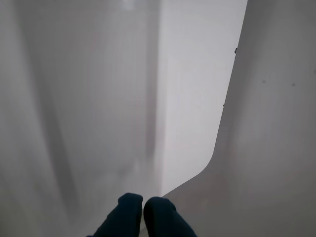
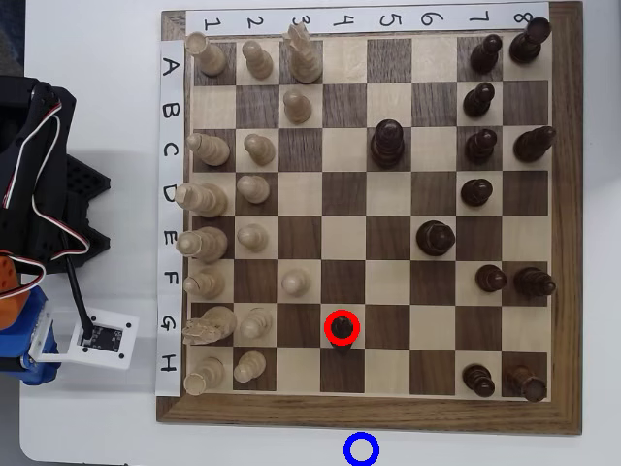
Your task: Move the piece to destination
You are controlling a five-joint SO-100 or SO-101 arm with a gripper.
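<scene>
White tabletop [image 2: 97,427] lies under a chessboard [image 2: 369,413]. On it the piece [image 2: 342,330] sits in a red ring, with the destination [image 2: 361,449] just off the board's near edge. The pincer [image 1: 143,203] looks clenched and empty, far away; it should open wide before coming down.

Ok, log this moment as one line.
tool: shut, empty, off board | piece: red-ringed, row G column 4 | destination: blue ring below board, vacant | step: not started

Wooden chessboard [image 2: 369,413], pale pieces [image 2: 209,199] left, dark pieces [image 2: 480,146] right, white table [image 2: 97,427]
</scene>
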